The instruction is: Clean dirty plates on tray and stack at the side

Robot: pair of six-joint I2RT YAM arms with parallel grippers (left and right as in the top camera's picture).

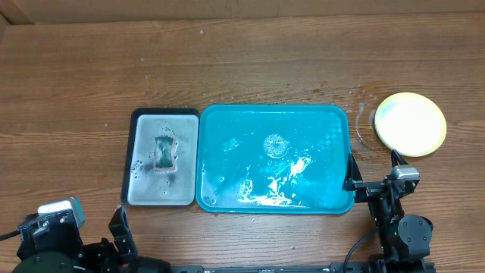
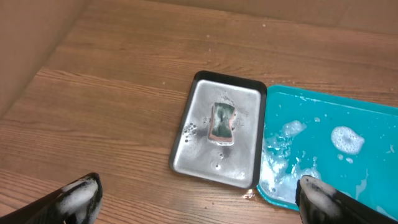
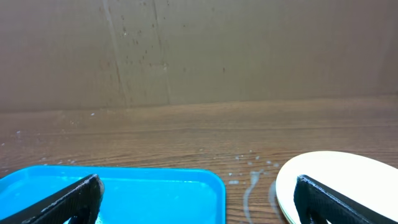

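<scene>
Both open, empty: left gripper (image 2: 199,194), right gripper (image 3: 199,193).
Wet table (image 1: 227,61) may let plates (image 1: 411,123) slide if nudged.

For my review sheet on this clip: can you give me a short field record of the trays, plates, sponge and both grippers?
teal tray: centre of table, wet, suds on it, no plate on it
plates: on the table right of the teal tray; top one yellow-green rimmed, looks clean; count cannot be told
grey tray: against the teal tray's left side, wet
sponge: lying in the grey tray
left gripper: fingers wide apart, empty
right gripper: fingers wide apart, empty
</scene>
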